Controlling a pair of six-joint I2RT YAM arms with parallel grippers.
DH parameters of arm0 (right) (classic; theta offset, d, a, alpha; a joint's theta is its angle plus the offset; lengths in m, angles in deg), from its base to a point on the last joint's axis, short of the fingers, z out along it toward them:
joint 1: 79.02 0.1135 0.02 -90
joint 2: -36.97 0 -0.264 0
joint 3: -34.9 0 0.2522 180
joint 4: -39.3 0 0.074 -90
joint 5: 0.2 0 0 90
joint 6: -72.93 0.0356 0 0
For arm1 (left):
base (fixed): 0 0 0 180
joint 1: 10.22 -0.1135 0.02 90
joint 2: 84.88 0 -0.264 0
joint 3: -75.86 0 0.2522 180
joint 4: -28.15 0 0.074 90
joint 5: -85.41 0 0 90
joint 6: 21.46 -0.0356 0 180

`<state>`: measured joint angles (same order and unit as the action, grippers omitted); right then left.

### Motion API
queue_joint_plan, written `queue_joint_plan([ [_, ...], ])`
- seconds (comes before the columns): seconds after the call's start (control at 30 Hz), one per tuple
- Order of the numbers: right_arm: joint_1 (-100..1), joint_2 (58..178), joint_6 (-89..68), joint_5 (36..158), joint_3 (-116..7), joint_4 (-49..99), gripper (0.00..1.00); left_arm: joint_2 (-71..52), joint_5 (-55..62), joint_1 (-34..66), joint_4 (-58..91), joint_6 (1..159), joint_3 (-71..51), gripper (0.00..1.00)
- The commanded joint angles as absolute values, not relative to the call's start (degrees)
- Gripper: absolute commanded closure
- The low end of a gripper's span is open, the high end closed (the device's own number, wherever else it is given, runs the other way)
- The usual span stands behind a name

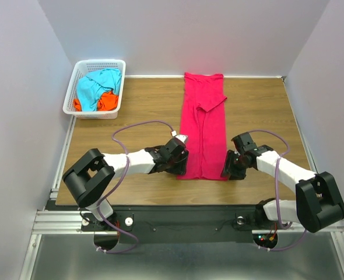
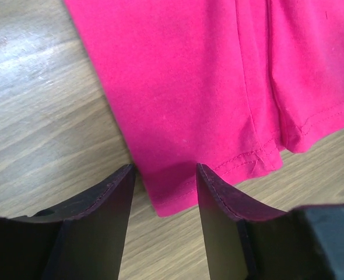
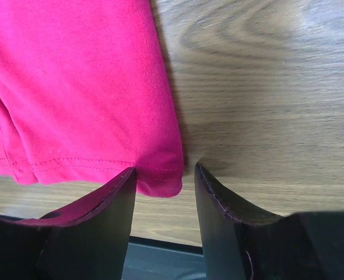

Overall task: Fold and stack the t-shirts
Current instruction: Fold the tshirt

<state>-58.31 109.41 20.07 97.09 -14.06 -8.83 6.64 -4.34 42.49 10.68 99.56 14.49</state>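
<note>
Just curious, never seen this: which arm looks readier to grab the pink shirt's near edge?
Probably left: the left end effector straddles the pink shirt's corner squarely; the right end effector barely catches its corner.

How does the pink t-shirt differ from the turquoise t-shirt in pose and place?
The pink t-shirt lies flat in a long folded strip; the turquoise t-shirt is crumpled. The pink t-shirt rests on the table; the turquoise t-shirt sits in the white basket. Both are plain cloth.
</note>
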Motion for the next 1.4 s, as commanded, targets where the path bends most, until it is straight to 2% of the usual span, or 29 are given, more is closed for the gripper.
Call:
queue_joint_plan([
  [0.0, -57.66, 110.35, 20.81, 93.66, -14.72, -10.40, 0.49, 8.72, -2.40, 43.66, 6.04, 100.53, 15.87, 0.43],
  [0.17, -56.88, 111.06, 21.25, 92.96, -14.63, -10.58, 0.51, 9.51, -2.31, 44.27, 4.98, 100.71, 15.87, 0.44],
  [0.2, -56.53, 111.23, 21.42, 93.05, -14.63, -10.75, 0.51, 9.60, -2.31, 44.36, 4.81, 100.79, 15.96, 0.49],
  [0.23, -55.74, 111.41, 21.77, 93.13, -14.81, -11.02, 0.52, 9.69, -2.22, 44.36, 4.46, 100.71, 16.05, 0.49],
  [0.57, -53.45, 111.59, 22.57, 90.94, -16.04, -14.27, 0.55, 9.60, -3.54, 44.71, -0.64, 100.27, 15.43, 0.51],
  [0.67, -53.18, 111.85, 22.39, 90.50, -16.48, -14.89, 0.56, 9.69, -4.07, 45.06, -1.96, 99.92, 15.35, 0.61],
  [0.73, -52.92, 112.03, 22.30, 90.32, -16.48, -15.06, 0.61, 10.39, -6.07, 45.24, -2.92, 99.21, 15.08, 0.72],
  [0.77, -52.83, 112.11, 22.13, 90.15, -16.57, -15.24, 0.68, 10.56, -6.35, 45.24, -3.10, 98.95, 14.99, 0.81],
  [0.83, -52.83, 112.03, 22.04, 90.15, -16.57, -15.59, 0.75, 10.92, -7.14, 45.24, -4.07, 98.42, 14.73, 0.92],
  [0.87, -52.83, 111.77, 21.86, 90.15, -16.65, -15.94, 0.84, 10.83, -7.23, 45.24, -4.42, 98.16, 14.30, 1.00],
  [0.97, -52.74, 110.36, 21.51, 90.15, -17.62, -18.22, 0.95, 9.52, -7.50, 45.24, -5.91, 97.55, 14.03, 1.00],
  [1.07, -52.74, 109.04, 20.81, 88.91, -18.32, -21.21, 0.99, 7.41, -6.36, 45.16, -6.97, 97.28, 14.55, 1.00],
  [1.37, -52.83, 102.98, 19.58, 92.79, -17.44, -27.45, 0.99, -0.24, 1.73, 45.33, -7.50, 98.33, 17.81, 1.00],
])
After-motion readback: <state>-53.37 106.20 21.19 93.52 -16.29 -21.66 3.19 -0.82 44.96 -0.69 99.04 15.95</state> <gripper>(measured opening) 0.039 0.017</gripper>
